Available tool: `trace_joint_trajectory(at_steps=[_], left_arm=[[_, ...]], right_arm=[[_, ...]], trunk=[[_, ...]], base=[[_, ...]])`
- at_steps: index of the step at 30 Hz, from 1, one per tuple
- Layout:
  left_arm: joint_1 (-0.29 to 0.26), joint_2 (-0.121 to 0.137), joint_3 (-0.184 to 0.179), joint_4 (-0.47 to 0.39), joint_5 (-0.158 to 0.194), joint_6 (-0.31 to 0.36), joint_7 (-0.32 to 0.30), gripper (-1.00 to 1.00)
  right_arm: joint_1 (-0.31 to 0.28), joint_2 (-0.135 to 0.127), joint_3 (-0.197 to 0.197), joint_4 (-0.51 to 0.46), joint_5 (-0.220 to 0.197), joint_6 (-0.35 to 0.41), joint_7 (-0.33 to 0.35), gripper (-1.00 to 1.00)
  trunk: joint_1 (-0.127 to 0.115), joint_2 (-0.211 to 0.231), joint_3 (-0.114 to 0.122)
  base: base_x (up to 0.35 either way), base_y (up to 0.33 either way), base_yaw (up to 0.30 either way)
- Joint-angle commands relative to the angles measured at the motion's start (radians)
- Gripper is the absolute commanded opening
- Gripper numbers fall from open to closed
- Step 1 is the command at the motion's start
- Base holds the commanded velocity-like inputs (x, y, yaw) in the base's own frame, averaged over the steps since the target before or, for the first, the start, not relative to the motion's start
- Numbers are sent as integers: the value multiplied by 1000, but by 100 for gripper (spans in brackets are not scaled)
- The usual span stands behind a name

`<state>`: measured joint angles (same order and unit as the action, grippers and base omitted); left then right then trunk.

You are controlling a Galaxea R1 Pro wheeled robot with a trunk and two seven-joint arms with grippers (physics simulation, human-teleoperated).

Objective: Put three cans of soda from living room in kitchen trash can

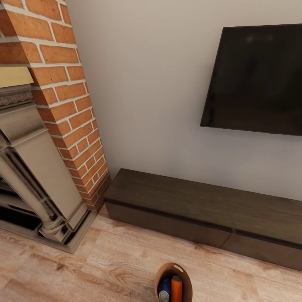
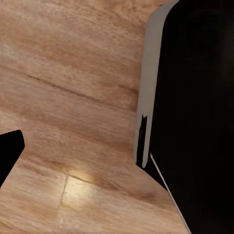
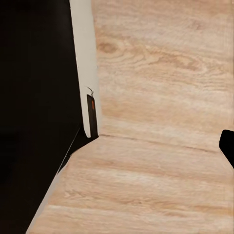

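The tash can [image 1: 184, 280] shows at the bottom edge of the head view, brown inside, on the wood floor. In it stand a blue can of soda [image 1: 164, 288] and an orange can of soda [image 1: 176, 289]; a third can is hidden or out of view. The bottom of the bin is cut off by the frame. In the left wrist view a dark fingertip [image 2: 9, 152] pokes in at the edge over the floor, beside the robot's black body [image 2: 195, 117]. The right wrist view has another dark fingertip [image 3: 227, 146] at its edge and the black body [image 3: 34, 107].
This is the living room: a red brick fireplace [image 1: 63, 100] with a pale stone surround [image 1: 37, 167] on the left, a dark low cabinet [image 1: 201, 209] along the wall ahead, and a wall TV [image 1: 256, 79] above it. Light wood floor [image 1: 105, 264] lies between.
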<state>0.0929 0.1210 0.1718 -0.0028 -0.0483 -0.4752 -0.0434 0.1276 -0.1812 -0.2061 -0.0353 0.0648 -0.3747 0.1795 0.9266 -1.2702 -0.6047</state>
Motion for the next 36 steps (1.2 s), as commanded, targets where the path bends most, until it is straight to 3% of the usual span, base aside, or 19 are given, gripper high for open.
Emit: trace_joint_trajectory(at_steps=[1,5,13,36], left_arm=[[0,-1,0,0,0,0,0,100],[-2,-3,3,-2,2,0,0,100],[-4,-39,5,-2,3,0,0,100],[-4,-46,4,-2,2,0,0,100]], right_arm=[[0,5,0,-4,0,0,0,100],[0,21,0,-12,0,0,-1,100],[0,53,0,-17,0,0,-1,100],[0,56,1,-17,0,0,-2,100]], trunk=[[0,0,0],[0,0,0],[0,0,0],[0,0,0]], base=[[0,0,0],[0,0,0],[0,0,0],[0,0,0]])
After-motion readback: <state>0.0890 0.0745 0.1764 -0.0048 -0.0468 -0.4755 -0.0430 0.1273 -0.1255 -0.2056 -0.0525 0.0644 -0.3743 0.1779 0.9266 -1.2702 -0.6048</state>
